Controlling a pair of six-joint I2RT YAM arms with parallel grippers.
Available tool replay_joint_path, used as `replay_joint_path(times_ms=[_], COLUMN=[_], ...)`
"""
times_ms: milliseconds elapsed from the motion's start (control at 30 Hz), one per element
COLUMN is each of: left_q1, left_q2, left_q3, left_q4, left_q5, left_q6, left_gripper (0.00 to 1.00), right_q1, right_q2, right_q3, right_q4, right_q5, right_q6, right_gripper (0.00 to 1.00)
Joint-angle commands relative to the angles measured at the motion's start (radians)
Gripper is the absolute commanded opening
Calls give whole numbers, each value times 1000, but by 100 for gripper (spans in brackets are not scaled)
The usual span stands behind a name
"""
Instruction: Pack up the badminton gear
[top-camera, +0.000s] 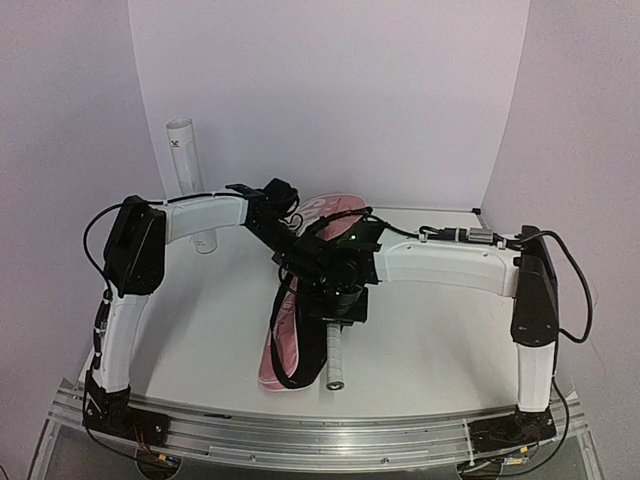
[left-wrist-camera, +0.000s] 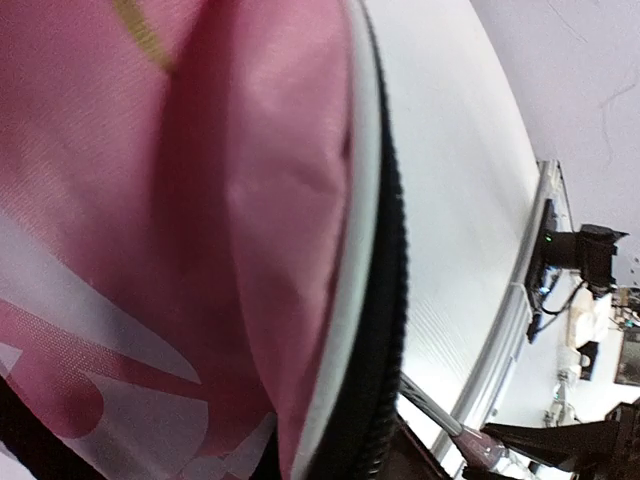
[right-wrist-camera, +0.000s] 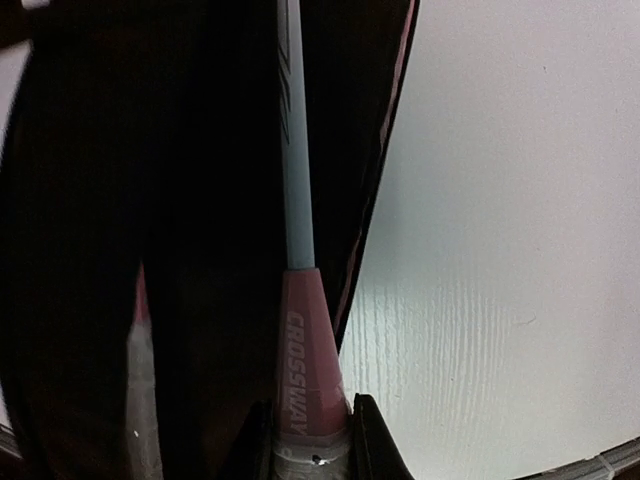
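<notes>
The pink bag (top-camera: 278, 352) lies lengthwise on the table with its black zipper (left-wrist-camera: 385, 330) parted. My left gripper (top-camera: 290, 247) is at the bag's upper edge. Pink fabric (left-wrist-camera: 200, 220) fills its wrist view and hides its fingers, and it appears shut on the bag's edge. My right gripper (right-wrist-camera: 312, 450) is shut on a racket (right-wrist-camera: 305, 350) at the pink cone above the handle. The thin shaft (right-wrist-camera: 295, 150) runs into the bag's dark inside. From above, the white handle (top-camera: 335, 362) sticks out below the right gripper (top-camera: 338, 300) toward the near edge.
A tall white tube (top-camera: 188, 170) stands at the back left, behind the left arm. Bare white table (right-wrist-camera: 500, 250) lies to the right of the bag. The metal rail (top-camera: 320, 430) runs along the near edge.
</notes>
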Motion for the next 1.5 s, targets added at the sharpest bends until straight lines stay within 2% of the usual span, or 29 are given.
replay_joint_path(times_ms=[0,133,300,467,500,633,733,800,867,933,1067,1200,1267,1367,1467], left_q1=[-25,-37,-39,-38,-37,-28,-17,-2,19,28,33,33,32,32,32], left_q2=[-72,-71,-82,-83,-82,-80,-74,-71,-75,-78,-80,-80,-82,-86,-98], left_q3=[-87,-104,-136,-176,-185,-221,-219,-212,-210,-212,-220,-212,-205,-197,-197], left_q4=[45,25,49,80,89,127,129,119,119,116,115,112,112,118,119], left_q5=[273,289,333,383,381,379,334,315,295,271,269,278,283,298,296], left_q6=[8,54,39,2,-8,-75,-106,-110,-125,-127,-127,-129,-129,-135,-136], left_gripper=[0,0,0,0,0,0,0,0,0,0,0,0,0,0,0], right_q1=[-31,-51,-67,-68,-68,-67,-68,-67,-68,-68,-73,-140,-205,-309,-387], right_q2=[-21,23,83,136,142,162,158,131,81,11,-106,-224,-215,-155,-110], right_q3=[15,-11,-26,-7,-19,-69,-55,-49,-64,-108,-155,-313,-351,-389,-404], right_q4=[215,305,366,397,400,421,426,424,419,406,318,298,314,444,532], right_q5=[126,124,170,159,148,98,45,0,-35,-54,-64,-114,-179,-284,-289], right_q6=[70,97,175,166,177,191,102,23,-46,-86,-162,-82,-86,-125,-162], right_gripper=[0,0,0,1,3,26,46,55,78,87,92,94,98,98,97])
